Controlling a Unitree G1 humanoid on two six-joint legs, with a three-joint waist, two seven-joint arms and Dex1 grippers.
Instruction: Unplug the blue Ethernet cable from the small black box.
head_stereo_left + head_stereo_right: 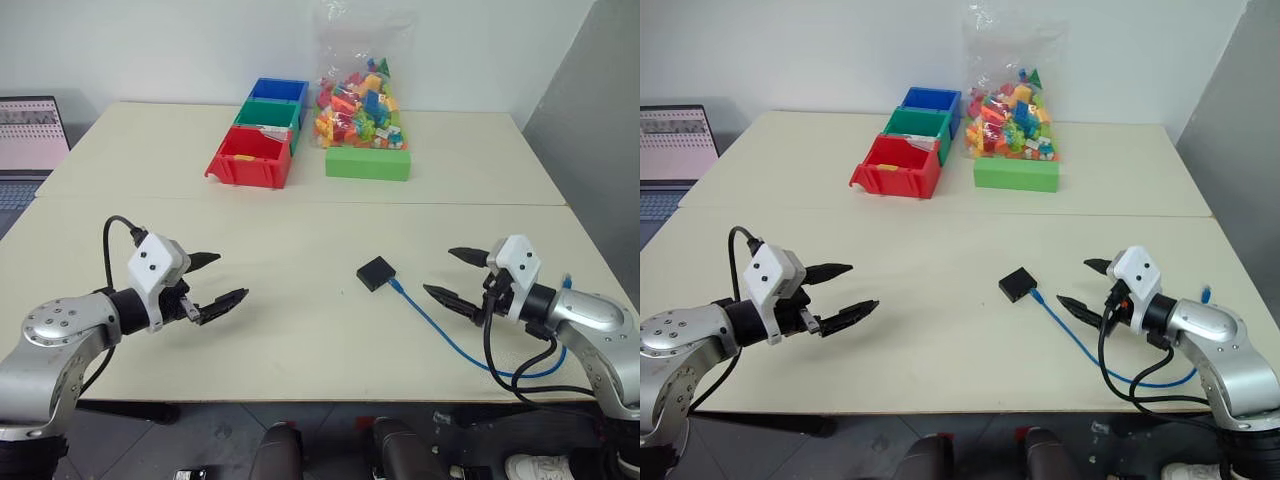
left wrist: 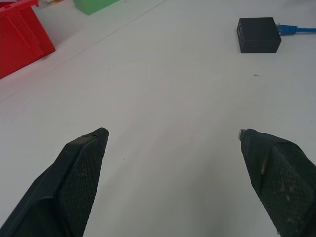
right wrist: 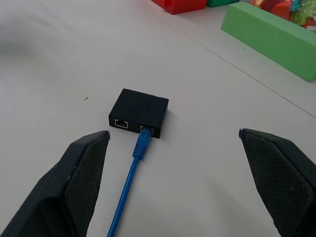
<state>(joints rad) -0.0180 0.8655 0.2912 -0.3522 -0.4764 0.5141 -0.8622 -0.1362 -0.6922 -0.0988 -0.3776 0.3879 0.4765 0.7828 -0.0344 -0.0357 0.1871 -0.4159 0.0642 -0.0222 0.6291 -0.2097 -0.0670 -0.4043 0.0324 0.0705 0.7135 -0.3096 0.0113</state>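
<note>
- Blue Ethernet cable point(image 3: 132, 177) sits plugged into one of two ports on the edge of the small black box point(image 3: 140, 111); the port beside it is free.
- From the plug, the cable runs across the pale surface point(image 1: 300, 330) toward the robot's right side and loops near the front edge by the right arm.
- The small black box lies flat on the surface, right of centre, between the two arms and nearer the right one.
- Right end effector point(image 1: 458, 275) hovers just beside the box, aimed at it, its two black fingers spread wide and holding nothing.
- Left end effector point(image 1: 220, 280) hangs over bare surface well apart from the box, fingers likewise spread wide and empty.
- Farther back stand a red bin point(image 1: 248, 158), a green bin point(image 1: 268, 114) and a blue bin point(image 1: 278, 90) in a row.
- Beside the bins lies a green block point(image 1: 367, 164), with a clear bag of coloured bricks point(image 1: 360, 100) behind it.
- A laptop point(image 1: 28, 135) sits at the far left.
</note>
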